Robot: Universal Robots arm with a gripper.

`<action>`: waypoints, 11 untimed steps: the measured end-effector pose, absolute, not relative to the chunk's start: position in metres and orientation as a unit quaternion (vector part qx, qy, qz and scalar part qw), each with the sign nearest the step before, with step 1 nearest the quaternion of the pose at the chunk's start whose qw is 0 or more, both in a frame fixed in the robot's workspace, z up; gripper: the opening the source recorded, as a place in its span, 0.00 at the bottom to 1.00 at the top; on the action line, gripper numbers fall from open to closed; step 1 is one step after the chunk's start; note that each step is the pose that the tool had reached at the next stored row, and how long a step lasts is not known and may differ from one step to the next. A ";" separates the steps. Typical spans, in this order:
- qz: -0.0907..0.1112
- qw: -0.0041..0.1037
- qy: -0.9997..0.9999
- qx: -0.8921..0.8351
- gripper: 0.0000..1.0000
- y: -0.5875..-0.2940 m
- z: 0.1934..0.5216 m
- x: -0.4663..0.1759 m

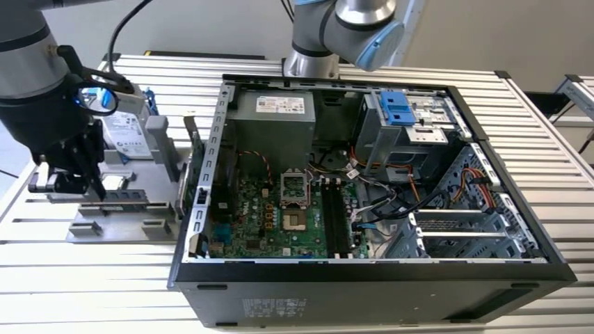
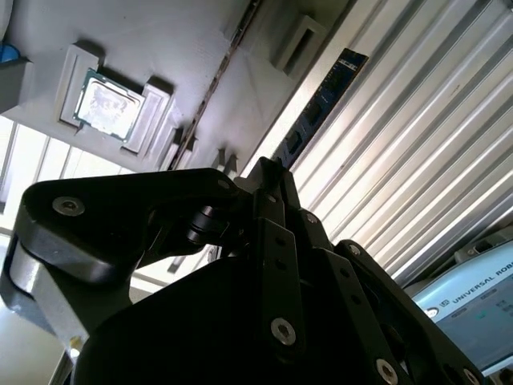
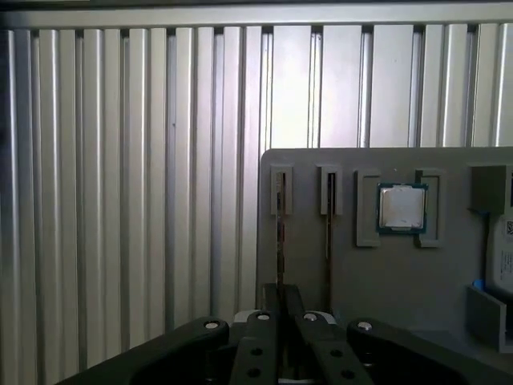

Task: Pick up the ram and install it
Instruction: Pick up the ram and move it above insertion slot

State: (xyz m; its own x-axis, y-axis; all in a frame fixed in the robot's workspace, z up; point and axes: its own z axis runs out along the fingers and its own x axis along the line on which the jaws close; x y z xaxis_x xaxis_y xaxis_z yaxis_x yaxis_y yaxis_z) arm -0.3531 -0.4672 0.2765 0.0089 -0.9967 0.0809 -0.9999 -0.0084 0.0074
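The black tool (image 3: 280,290) looks pressed together around the middle of the long thin dark green ram stick (image 2: 322,103). The stick is held on edge in the air, clear of the flat grey plastic parts tray (image 3: 417,281), its long axis running out on both sides of the fingertips.

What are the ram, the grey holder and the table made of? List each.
Ram: dark circuit board with black chips, likely fibreglass laminate.
Holder: matte grey with moulded slots, probably plastic.
Table: bright ribbed metal with a sheen, looks like aluminium.
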 end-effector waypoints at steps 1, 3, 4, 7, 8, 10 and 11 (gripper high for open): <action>0.026 0.031 -0.703 0.710 0.00 -0.467 0.277 -0.353; 0.026 0.031 -0.703 0.710 0.00 -0.467 0.279 -0.353; 0.026 0.031 -0.703 0.710 0.00 -0.467 0.280 -0.353; 0.026 0.031 -0.703 0.710 0.00 -0.467 0.282 -0.353; 0.026 0.031 -0.703 0.710 0.00 -0.467 0.283 -0.353; 0.026 0.031 -0.703 0.710 0.00 -0.467 0.285 -0.353; 0.026 0.031 -0.703 0.710 0.00 -0.467 0.286 -0.353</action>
